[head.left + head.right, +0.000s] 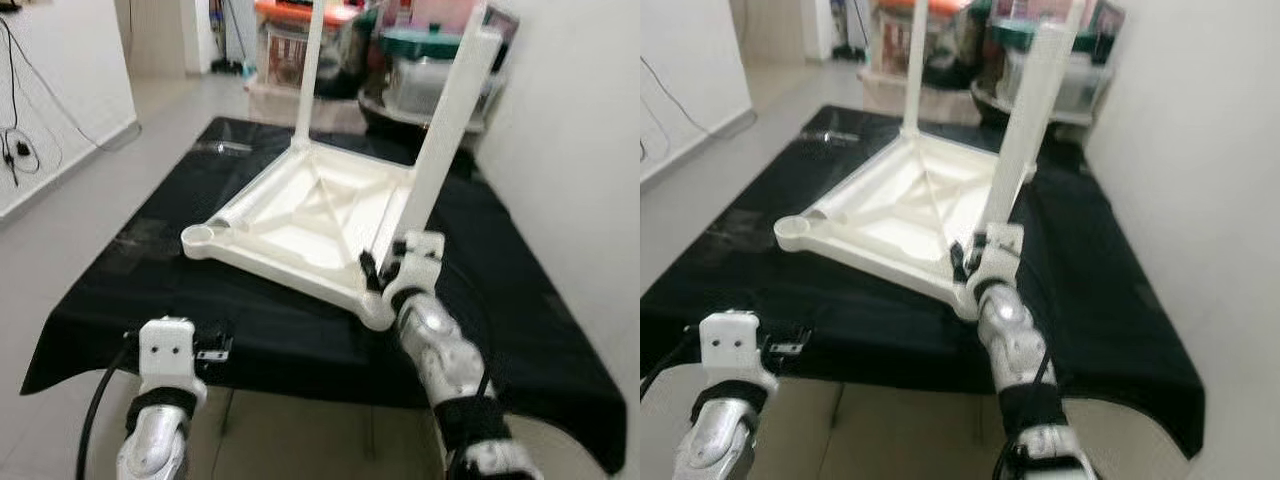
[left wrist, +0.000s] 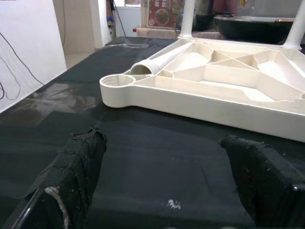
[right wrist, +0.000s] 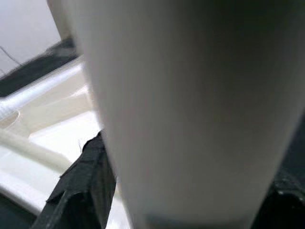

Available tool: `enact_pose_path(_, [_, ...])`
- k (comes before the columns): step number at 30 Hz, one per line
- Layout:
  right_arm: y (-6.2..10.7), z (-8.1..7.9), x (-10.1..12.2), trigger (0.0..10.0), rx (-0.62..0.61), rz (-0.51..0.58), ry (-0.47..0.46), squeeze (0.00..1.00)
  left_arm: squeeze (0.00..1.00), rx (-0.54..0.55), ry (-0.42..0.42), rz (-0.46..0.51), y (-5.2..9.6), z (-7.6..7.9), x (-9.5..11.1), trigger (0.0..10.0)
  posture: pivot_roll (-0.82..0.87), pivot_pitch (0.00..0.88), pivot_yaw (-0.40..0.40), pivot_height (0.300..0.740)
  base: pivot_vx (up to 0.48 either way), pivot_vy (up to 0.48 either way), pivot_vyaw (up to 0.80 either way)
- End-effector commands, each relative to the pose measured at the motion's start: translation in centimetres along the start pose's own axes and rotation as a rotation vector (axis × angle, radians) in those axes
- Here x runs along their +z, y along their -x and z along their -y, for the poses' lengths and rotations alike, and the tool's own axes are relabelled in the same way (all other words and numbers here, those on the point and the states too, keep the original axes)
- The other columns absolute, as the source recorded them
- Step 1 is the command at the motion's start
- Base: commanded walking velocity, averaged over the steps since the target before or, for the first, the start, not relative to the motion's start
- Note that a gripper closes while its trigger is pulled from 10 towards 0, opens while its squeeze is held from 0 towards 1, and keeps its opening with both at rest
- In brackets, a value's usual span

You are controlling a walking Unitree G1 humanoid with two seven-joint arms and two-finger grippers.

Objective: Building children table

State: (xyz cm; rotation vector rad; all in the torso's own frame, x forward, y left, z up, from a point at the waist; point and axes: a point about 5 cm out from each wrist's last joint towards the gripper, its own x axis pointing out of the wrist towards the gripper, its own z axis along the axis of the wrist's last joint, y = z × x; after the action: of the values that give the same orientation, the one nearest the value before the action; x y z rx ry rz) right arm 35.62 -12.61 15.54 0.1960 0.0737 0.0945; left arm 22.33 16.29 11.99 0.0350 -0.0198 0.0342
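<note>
Right gripper [image 1: 385, 268] pinches a leg [image 1: 447, 128] at the upturned tabletop's [image 1: 300, 215] five-o'clock corner. Left wrist view: left gripper [image 2: 162, 183] spread, idle; socket [image 2: 117, 81] at eleven o'clock is unfilled. Seating this leg seems underway; next, turning it to screw it in.

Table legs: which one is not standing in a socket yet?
The loose leg lying on its side inside the upturned tabletop, threaded end toward the empty corner socket. The far leg and the right-gripper leg stand upright.

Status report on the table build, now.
Right gripper clamped on near leg at tabletop corner. Left gripper open, idle. Loose leg lies inside tabletop.
</note>
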Motion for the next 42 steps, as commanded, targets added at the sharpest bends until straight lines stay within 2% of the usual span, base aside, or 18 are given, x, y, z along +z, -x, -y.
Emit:
enact_pose_path(1, [-0.3, -0.1, 0.8, 10.0, 0.071, 0.027, -0.02, 0.0, 0.0, -0.001, 0.007, -0.015, 0.0, 0.1, -0.3, 10.0, 0.23, 0.0, -0.138, 0.74, 0.0, 0.0, 0.0])
enact_pose_path(2, [-0.3, -0.1, 0.8, 10.0, 0.071, 0.027, -0.02, 0.0, 0.0, -0.001, 0.007, -0.015, 0.0, 0.1, -0.3, 10.0, 0.23, 0.0, -0.138, 0.74, 0.0, 0.0, 0.0])
enact_pose_path(3, [0.0, -1.8, 1.1, 10.0, 0.282, 0.047, 0.013, 0.0, 0.0, -0.004, 0.009, -0.016, -0.1, 0.1, -0.3, 10.0, 0.23, 0.0, -0.138, 0.74, 0.0, 0.0, 0.0])
enact_pose_path(4, [0.0, -1.8, 1.1, 10.0, 0.282, 0.047, 0.013, 0.0, 0.0, -0.004, 0.009, -0.016, -0.1, 0.1, -0.3, 10.0, 0.23, 0.0, -0.138, 0.74, 0.0, 0.0, 0.0])
enact_pose_path(5, [0.6, -3.4, 1.1, 10.0, 0.485, 0.064, 0.053, 0.0, 0.0, -0.007, 0.01, -0.017, -0.1, 0.3, -0.4, 10.0, 0.24, 0.0, -0.143, 0.74, 0.0, 0.0, 0.0])
enact_pose_path(6, [0.6, -3.4, 1.1, 10.0, 0.485, 0.064, 0.053, 0.0, 0.0, -0.007, 0.01, -0.017, -0.1, 0.3, -0.4, 10.0, 0.24, 0.0, -0.143, 0.74, 0.0, 0.0, 0.0])
enact_pose_path(8, [3.3, -6.9, -0.7, 10.0, 0.922, 0.015, 0.119, 0.0, 0.0, -0.008, 0.01, -0.015, -0.1, 0.4, -0.4, 10.0, 0.25, 0.0, -0.147, 0.74, 0.0, 0.0, 0.0])
enact_pose_path(9, [3.3, -6.9, -0.7, 10.0, 0.922, 0.015, 0.119, 0.0, 0.0, -0.008, 0.01, -0.015, -0.1, 0.4, -0.4, 10.0, 0.25, 0.0, -0.147, 0.74, 0.0, 0.0, 0.0])
enact_pose_path(11, [3.2, -8.6, -3.5, 10.0, 0.966, -0.076, 0.201, 0.0, 0.0, -0.006, 0.015, -0.017, -0.2, 0.4, -0.4, 10.0, 0.26, 0.0, -0.151, 0.74, 0.0, 0.0, 0.0])
enact_pose_path(15, [2.8, -9.0, -4.3, 10.0, 0.931, -0.097, 0.234, 0.0, 0.0, -0.009, 0.016, -0.017, -0.2, 0.5, -0.4, 10.0, 0.26, 0.0, -0.153, 0.74, 0.0, 0.0, 0.0])
enact_pose_path(20, [2.0, -10.4, -4.4, 10.0, 0.834, -0.061, 0.239, 0.0, 0.0, -0.013, 0.016, -0.017, -0.1, 0.6, -0.3, 10.0, 0.26, 0.0, -0.157, 0.74, 0.0, 0.0, 0.0])
enact_pose_path(28, [1.4, -9.8, -3.2, 10.0, 0.758, 0.008, 0.219, 0.0, 0.0, -0.014, 0.016, -0.017, -0.1, 0.7, -0.3, 10.0, 0.26, 0.0, -0.159, 0.74, 0.0, 0.0, 0.0])
enact_pose_path(29, [1.2, -9.4, -2.7, 5.9, 0.742, 0.037, 0.197, 0.0, 0.0, -0.011, 0.017, -0.017, -0.2, 0.6, -0.3, 10.0, 0.26, 0.0, -0.157, 0.74, 0.0, 0.0, 0.0])
enact_pose_path(30, [0.7, -8.6, -1.9, 0.0, 0.664, 0.059, 0.143, 0.0, 0.0, -0.016, 0.018, -0.018, -0.2, 0.7, -0.4, 10.0, 0.26, 0.0, -0.157, 0.74, 0.0, 0.0, 0.0])
enact_pose_path(37, [-0.4, -6.3, -1.4, 0.0, 0.406, 0.055, 0.043, 0.0, 0.0, -0.017, 0.021, -0.021, -0.3, 0.7, -0.4, 10.0, 0.24, 0.0, -0.15, 0.74, 0.0, 0.0, 0.0])
enact_pose_path(39, [-0.8, -2.9, -3.0, 0.0, 0.067, -0.066, 0.073, 0.0, 0.0, -0.018, 0.018, -0.02, -0.3, 0.6, -0.4, 10.0, 0.25, 0.0, -0.149, 0.74, 0.0, 0.0, 0.0])
enact_pose_path(40, [-0.6, -0.3, -3.5, 0.0, -0.155, -0.115, 0.047, 0.0, 0.0, -0.015, 0.015, -0.021, -0.2, 0.6, -0.5, 10.0, 0.25, 0.0, -0.152, 0.74, 0.0, 0.0, 0.0])
enact_pose_path(42, [0.2, 3.0, -3.8, 0.0, -0.416, -0.141, 0.003, 0.0, 0.0, -0.008, 0.011, -0.02, -0.2, 0.5, -0.4, 10.0, 0.25, 0.0, -0.151, 0.74, 0.0, 0.0, 0.0])
